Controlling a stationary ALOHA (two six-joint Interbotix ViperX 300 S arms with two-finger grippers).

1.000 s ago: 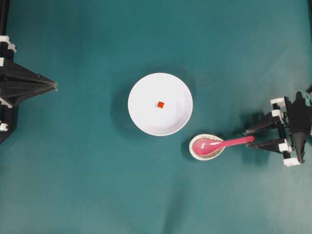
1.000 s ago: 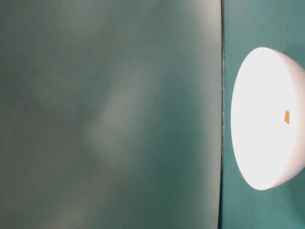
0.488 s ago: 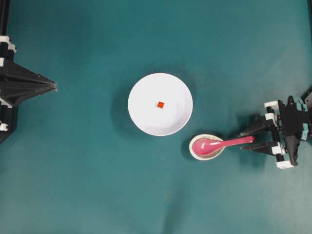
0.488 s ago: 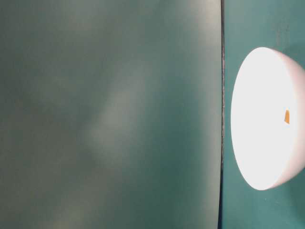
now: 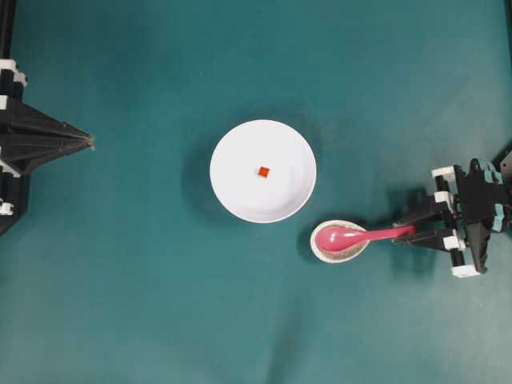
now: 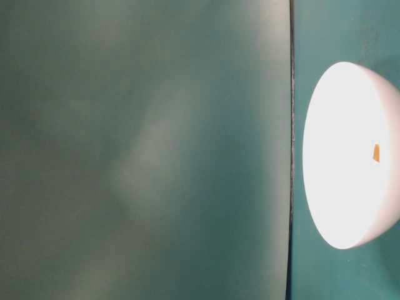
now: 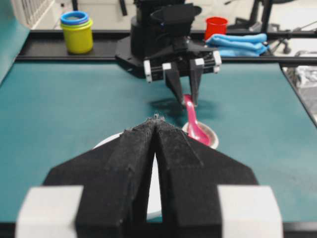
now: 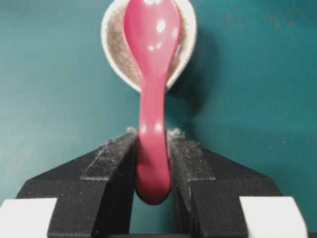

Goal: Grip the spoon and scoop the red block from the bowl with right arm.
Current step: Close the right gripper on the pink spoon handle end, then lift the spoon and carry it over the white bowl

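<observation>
at the bottom of the wrist view our right gripper pinches the spoon handle (scoop resting in the speckled dish). grasp step; next we lift toward the red block in the bowl, upper left.

You look down on a teal surface, evenly lit, with soft shadows. From the left wrist view, a black rail edges its far side. Beyond it you see a yellow cup with a blue rim, a red cup, a blue cloth and pale floor.
</observation>
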